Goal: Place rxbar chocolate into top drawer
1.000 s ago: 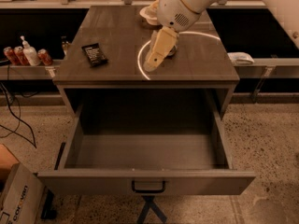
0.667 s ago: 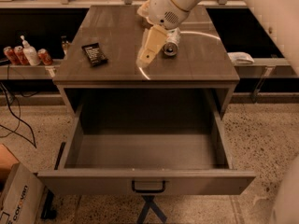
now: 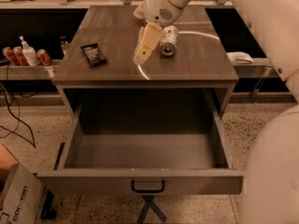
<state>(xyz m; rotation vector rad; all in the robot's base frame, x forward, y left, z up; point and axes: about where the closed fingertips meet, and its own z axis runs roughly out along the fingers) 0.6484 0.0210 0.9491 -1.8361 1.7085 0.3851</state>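
Note:
The rxbar chocolate [image 3: 94, 54], a small flat black wrapper with pale print, lies on the left part of the cabinet top [image 3: 196, 64]. The top drawer [image 3: 140, 181] is pulled wide open below, its grey inside bare, with a dark bar handle [image 3: 148, 186] on its front panel. My gripper [image 3: 141, 55] hangs over the middle of the cabinet top, to the right of the bar and apart from it, just left of a drink can [image 3: 168, 40] lying on its side. It holds nothing that I can see.
My white arm fills the upper and right side of the view. Red cans and a pump bottle [image 3: 29, 54] stand on a shelf at the left. A cardboard box [image 3: 16, 197] sits on the floor at bottom left. A white object [image 3: 239, 58] lies on the right ledge.
My gripper has moved left across the cabinet top, from in front of the can toward the bar. The can, hidden at first, now shows. The bar and drawer have not moved.

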